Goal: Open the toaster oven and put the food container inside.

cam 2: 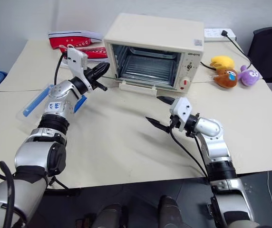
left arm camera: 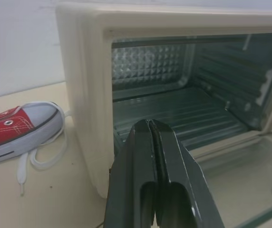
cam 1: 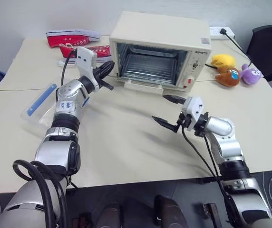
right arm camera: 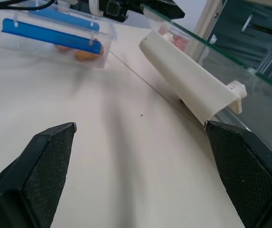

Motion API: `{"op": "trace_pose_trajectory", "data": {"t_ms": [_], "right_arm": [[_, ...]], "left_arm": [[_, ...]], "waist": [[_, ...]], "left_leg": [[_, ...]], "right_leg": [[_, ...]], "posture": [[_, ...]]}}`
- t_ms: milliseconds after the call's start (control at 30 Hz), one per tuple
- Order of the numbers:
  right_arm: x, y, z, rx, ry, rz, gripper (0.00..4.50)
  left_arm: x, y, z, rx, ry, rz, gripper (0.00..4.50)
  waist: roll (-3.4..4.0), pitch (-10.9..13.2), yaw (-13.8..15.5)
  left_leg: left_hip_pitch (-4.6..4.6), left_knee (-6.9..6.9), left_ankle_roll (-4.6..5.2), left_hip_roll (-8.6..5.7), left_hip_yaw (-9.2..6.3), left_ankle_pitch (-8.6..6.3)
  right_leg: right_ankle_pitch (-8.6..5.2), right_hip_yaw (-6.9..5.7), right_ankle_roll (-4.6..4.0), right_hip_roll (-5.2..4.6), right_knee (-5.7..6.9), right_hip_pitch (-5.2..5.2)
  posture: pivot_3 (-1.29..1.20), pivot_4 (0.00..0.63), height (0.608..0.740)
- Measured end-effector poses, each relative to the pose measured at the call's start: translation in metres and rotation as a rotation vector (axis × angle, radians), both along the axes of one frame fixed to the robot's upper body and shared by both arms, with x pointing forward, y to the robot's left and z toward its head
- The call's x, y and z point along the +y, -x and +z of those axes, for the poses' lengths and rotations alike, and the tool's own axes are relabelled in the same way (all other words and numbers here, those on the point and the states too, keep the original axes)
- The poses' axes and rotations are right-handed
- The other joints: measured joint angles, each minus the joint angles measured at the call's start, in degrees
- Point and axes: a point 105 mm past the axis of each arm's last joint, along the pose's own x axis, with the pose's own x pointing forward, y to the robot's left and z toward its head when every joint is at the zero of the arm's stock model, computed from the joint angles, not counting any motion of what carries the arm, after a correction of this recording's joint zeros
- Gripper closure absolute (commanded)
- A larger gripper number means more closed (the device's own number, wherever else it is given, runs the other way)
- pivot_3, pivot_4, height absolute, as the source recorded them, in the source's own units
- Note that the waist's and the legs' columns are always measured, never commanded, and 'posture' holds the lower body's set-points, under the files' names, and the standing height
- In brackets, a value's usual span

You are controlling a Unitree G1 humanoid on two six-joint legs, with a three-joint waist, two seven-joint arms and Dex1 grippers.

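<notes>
1. The table [cam 1: 126, 142] is big and pale. Everything sits on it.

2. The toaster oven [cam 1: 157, 50] stands at the far side, near the middle. Its glass door [right arm camera: 231, 85] is only partly folded down toward the near side, so the rack inside shows. The door handle [right arm camera: 188, 83] is well above the table top.

3. The food container [cam 2: 43, 102] is on the left side of the table, well apart from the oven. It is a clear box with blue clips, and orange food is inside — it is not in the oven yet.

4. The left gripper [cam 1: 105, 71] is up in the air, just left of the oven's open mouth. Its two black fingers are pressed together and hold nothing.

5. The right gripper [cam 1: 169, 110] hovers over the table, near the handle. Its fingers are spread wide apart and hold nothing.

6. So the opening step is not done yet — the door must come down the rest of the way first. I think a gripper must then go to the box on the left, open up, take hold of it, and slide it onto the rack.
</notes>
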Motion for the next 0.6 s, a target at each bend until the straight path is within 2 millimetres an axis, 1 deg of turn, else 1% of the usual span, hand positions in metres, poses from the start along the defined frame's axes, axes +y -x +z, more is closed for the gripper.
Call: {"op": "trace_pose_trajectory", "data": {"t_ms": [33, 167, 200, 233, 267, 333, 400, 467, 500, 567, 600], "right_arm": [[-0.005, 0.005, -0.004, 0.002, 0.016, -0.008, 0.0], [-0.035, 0.028, -0.033, 0.073, 0.067, -0.078, 0.0], [-0.043, 0.034, -0.04, 0.096, 0.075, -0.098, 0.0], [-0.054, 0.044, -0.053, 0.137, 0.089, -0.126, 0.0], [-0.056, 0.046, -0.055, 0.146, 0.089, -0.133, 0.0], [-0.067, 0.055, -0.058, 0.155, 0.092, -0.166, 0.0], [-0.079, 0.062, -0.057, 0.148, 0.09, -0.2, 0.0], [-0.095, 0.068, -0.055, 0.146, 0.092, -0.247, 0.0], [-0.099, 0.07, -0.054, 0.146, 0.09, -0.261, 0.0], [-0.103, 0.072, -0.051, 0.139, 0.079, -0.27, 0.0], [-0.102, 0.072, -0.049, 0.131, 0.077, -0.267, 0.0]], "left_arm": [[-0.002, 0.001, 0.0, 0.0, -0.011, -0.019, 4.47], [-0.005, 0.006, -0.005, 0.016, -0.098, -0.081, 4.47], [-0.006, 0.007, -0.009, 0.025, -0.132, -0.1, 4.47], [-0.005, 0.009, -0.013, 0.038, -0.183, -0.117, 4.47], [-0.003, 0.009, -0.015, 0.042, -0.193, -0.117, 4.47], [-0.01, 0.013, -0.018, 0.042, -0.256, -0.152, 4.47], [-0.016, 0.017, -0.027, 0.05, -0.318, -0.182, 4.47], [-0.02, 0.02, -0.043, 0.091, -0.395, -0.192, 4.47], [-0.02, 0.02, -0.052, 0.116, -0.419, -0.189, 4.47], [-0.023, 0.021, -0.069, 0.168, -0.457, -0.188, 4.47], [-0.025, 0.022, -0.073, 0.179, -0.472, -0.186, 4.47]], "waist": [[-0.01, 0.0, 0.3], [-0.06, 0.0, 1.1], [-0.06, 0.0, 1.3], [-0.06, 0.0, 1.3], [-0.07, 0.0, 1.3], [-0.08, 0.0, 1.3], [-0.07, 0.0, 1.3], [-0.07, 0.0, 1.4], [-0.07, 0.0, 1.4], [-0.08, 0.0, 1.3], [-0.08, 0.0, 1.3]], "left_leg": [[0.0, 0.0, 0.0, 0.0, -0.01, 0.0], [-0.01, -0.03, 0.01, 0.0, 0.01, 0.0], [0.0, -0.02, 0.01, 0.0, 0.02, 0.0], [0.0, 0.0, 0.01, 0.0, 0.07, 0.0], [0.0, 0.03, 0.02, -0.01, 0.07, 0.0], [0.05, 0.08, 0.03, 0.0, 0.08, 0.01], [0.09, 0.07, 0.03, 0.01, 0.08, 0.01], [0.09, 0.07, 0.03, 0.0, 0.08, 0.01], [0.09, 0.07, 0.03, 0.01, 0.09, 0.01], [0.1, 0.07, 0.03, 0.02, 0.09, 0.01], [0.1, 0.07, 0.03, 0.02, 0.08, 0.01]], "right_leg": [[0.0, -0.01, 0.0, 0.0, 0.0, 0.0], [0.0, -0.04, 0.0, 0.01, -0.01, 0.0], [0.0, -0.03, 0.0, 0.01, -0.01, 0.01], [0.0, -0.01, 0.0, 0.01, 0.0, 0.01], [0.0, 0.0, 0.0, 0.0, 0.01, 0.02], [0.02, 0.04, -0.01, 0.0, 0.05, 0.05], [0.02, 0.05, -0.01, 0.0, 0.06, 0.08], [0.02, 0.06, -0.01, 0.0, 0.04, 0.09], [0.02, 0.06, -0.01, 0.01, 0.05, 0.09], [0.02, 0.06, -0.01, 0.02, 0.07, 0.08], [0.02, 0.06, -0.02, 0.01, 0.07, 0.08]], "posture": [[0.0, 0.15, 0.74], [0.0, 0.15, 0.74], [0.0, 0.15, 0.74], [0.0, 0.15, 0.74], [0.0, 0.15, 0.74], [0.0, 0.15, 0.74], [0.0, 0.15, 0.74], [0.0, 0.15, 0.74], [0.0, 0.15, 0.74], [0.0, 0.15, 0.74], [0.0, 0.15, 0.74]]}}
